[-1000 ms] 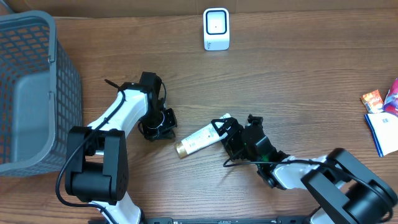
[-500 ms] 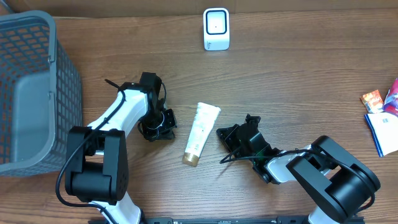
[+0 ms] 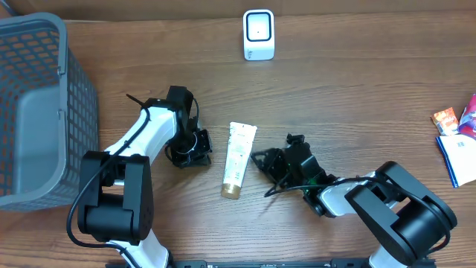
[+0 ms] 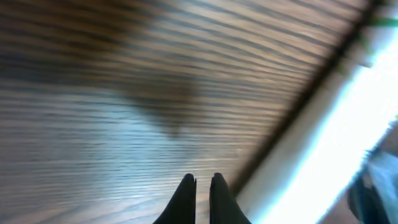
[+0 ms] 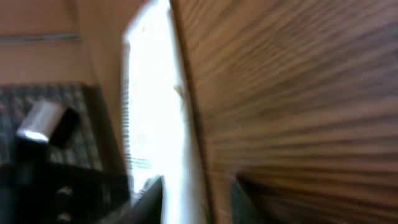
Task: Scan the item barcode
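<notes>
We are holding our left tool point(image 3: 195, 149) shut and empty just beside the cream tube point(image 3: 238, 160), which is lying flat on the worktop point(image 3: 357, 97). Our right tool point(image 3: 260, 158) is standing partly open at the tube's other side, with no clear grip on it.

A blurred white tube point(image 5: 155, 106) is running from top centre to the bottom edge, passing between the right gripper's point(image 5: 198, 202) parted fingers point(image 5: 252, 199); wooden table point(image 5: 298, 93) is filling the right side.
</notes>
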### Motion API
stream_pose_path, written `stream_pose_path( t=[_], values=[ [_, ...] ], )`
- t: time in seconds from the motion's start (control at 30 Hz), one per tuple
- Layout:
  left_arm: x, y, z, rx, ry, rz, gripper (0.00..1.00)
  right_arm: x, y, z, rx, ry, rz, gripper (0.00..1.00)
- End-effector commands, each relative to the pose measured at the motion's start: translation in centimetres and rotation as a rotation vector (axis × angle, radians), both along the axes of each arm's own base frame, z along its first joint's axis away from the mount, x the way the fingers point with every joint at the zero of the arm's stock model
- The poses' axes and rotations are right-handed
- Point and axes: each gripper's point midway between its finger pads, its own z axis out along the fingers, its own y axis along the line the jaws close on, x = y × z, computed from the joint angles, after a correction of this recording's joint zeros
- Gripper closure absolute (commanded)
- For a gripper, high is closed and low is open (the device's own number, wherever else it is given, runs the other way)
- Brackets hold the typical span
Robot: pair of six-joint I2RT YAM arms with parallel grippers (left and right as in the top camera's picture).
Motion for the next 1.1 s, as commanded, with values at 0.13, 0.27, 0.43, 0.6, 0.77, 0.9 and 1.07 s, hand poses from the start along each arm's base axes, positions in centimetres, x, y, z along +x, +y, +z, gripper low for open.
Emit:
stream_pose_path(
  t=[0.13,0.27,0.43,0.6,0.77,0.9,1.07],
  values=[
    [-0.5,-4.5,3.0,-0.304,-0.022,-0.138,0.96,-0.5,-3.0,-2.1,0.019,0.116,0.024,0.12],
    [-1.6,-3.6,3.6,-0.243,0.047,-0.085,0.96,0.1,-4.3,-1.4,0.074,0.119,0.057,0.0],
    [-1.1,-3.6,7.1,-0.24,-0.025,-0.066,0.96,0.8,-5.8,-0.8,0.11,0.1,0.077,0.02],
    [-2.0,-5.9,11.3,-0.331,-0.11,-0.11,0.96,1.2,-8.2,-1.7,0.11,0.168,0.01,0.13],
    [-3.5,-8.9,11.8,-0.329,-0.11,-0.175,0.96,0.8,-10.5,-2.2,0.13,0.22,0.001,0.12],
    [-4.4,-10.1,10.1,-0.246,-0.125,-0.238,0.96,0.7,-12.6,-2.5,0.112,0.195,0.013,0.08],
    [-5.6,-9.4,7.5,0.002,-0.152,-0.301,0.96,0.4,-15.0,-2.3,0.146,0.179,0.021,0.06]
  ],
)
